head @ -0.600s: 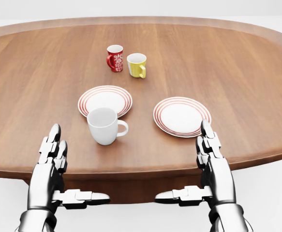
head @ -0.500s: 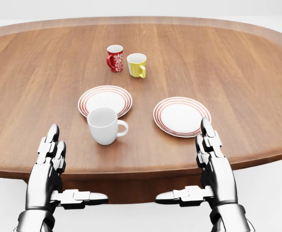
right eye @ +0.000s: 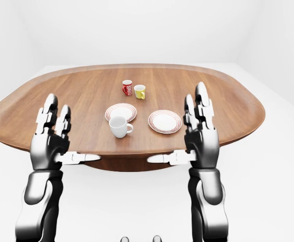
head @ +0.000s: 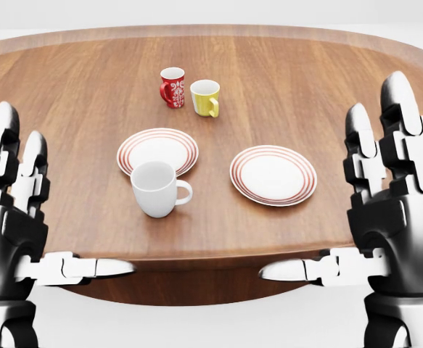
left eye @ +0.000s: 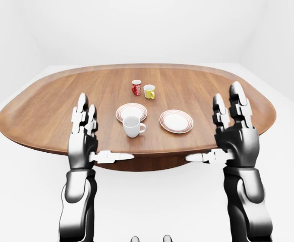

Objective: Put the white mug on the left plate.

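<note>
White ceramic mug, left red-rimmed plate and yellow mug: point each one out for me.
White ceramic mug [head: 153,190], head view, on its outer wall.
Left red-rimmed plate [head: 157,147], head view, on its bare white centre.
Yellow mug [head: 204,98], head view, on its side wall.

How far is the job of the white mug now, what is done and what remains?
Nothing is done: the white mug stands on the table, at the lower edge of the left plate. Nothing is in hand; the left hand and right hand are open, apart from the mug. Grasping, lifting and placing remain.
</note>
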`<state>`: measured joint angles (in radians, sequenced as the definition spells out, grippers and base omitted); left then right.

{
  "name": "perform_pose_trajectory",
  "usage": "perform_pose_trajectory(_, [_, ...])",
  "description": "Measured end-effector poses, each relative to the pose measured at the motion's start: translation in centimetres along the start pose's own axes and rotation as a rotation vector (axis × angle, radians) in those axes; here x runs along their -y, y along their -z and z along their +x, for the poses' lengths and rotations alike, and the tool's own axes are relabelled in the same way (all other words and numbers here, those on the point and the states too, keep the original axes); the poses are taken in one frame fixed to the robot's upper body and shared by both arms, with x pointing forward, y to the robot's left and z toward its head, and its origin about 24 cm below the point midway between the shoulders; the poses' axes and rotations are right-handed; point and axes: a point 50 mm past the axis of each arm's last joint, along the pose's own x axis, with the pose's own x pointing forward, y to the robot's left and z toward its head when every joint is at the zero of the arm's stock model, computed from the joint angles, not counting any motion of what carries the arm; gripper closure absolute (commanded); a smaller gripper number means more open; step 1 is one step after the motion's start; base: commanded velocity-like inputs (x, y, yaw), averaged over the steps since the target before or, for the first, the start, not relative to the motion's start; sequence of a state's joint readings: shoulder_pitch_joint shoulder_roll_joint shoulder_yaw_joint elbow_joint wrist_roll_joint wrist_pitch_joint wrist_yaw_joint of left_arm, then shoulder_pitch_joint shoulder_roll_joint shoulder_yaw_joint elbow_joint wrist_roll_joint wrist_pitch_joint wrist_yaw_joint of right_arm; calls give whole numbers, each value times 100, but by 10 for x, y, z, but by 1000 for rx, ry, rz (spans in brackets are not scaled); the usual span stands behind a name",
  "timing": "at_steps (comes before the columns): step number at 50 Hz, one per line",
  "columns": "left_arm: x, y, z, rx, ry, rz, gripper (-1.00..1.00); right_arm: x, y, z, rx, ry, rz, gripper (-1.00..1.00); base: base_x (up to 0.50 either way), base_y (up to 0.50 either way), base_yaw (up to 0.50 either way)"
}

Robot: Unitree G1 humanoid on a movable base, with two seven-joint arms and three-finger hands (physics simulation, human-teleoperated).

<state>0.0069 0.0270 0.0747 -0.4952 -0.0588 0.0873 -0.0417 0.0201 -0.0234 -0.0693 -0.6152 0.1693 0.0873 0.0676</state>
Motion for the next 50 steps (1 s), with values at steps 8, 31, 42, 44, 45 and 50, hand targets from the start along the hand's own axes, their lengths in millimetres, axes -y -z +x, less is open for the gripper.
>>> perform_pose_trajectory(8, [1,-16,-1,68,-2,-13,-100,3,-22,-1,94,8,24,-100,0,19,0])
perform_pose_trajectory(31, [-2,-28,-3,118,-3,-5,-100,1,-45,-5,193,2,67,-100,0,50,0])
perform_pose_trajectory(42, [-3,-29,-4,119,-6,-1,-100,-1,-45,-6,194,-8,62,-100,0,43,0])
perform_pose_trajectory(44, [-3,-29,-4,120,-7,-1,-100,-1,-44,-6,187,-12,57,-100,0,0,0])
perform_pose_trajectory(45, [-3,-29,-4,120,-7,-1,-100,-2,-43,-6,184,-13,54,-100,0,0,0])
perform_pose_trajectory(50, [-3,-29,-4,122,-6,-3,-100,-3,-41,-6,170,-22,44,-100,0,0,0])
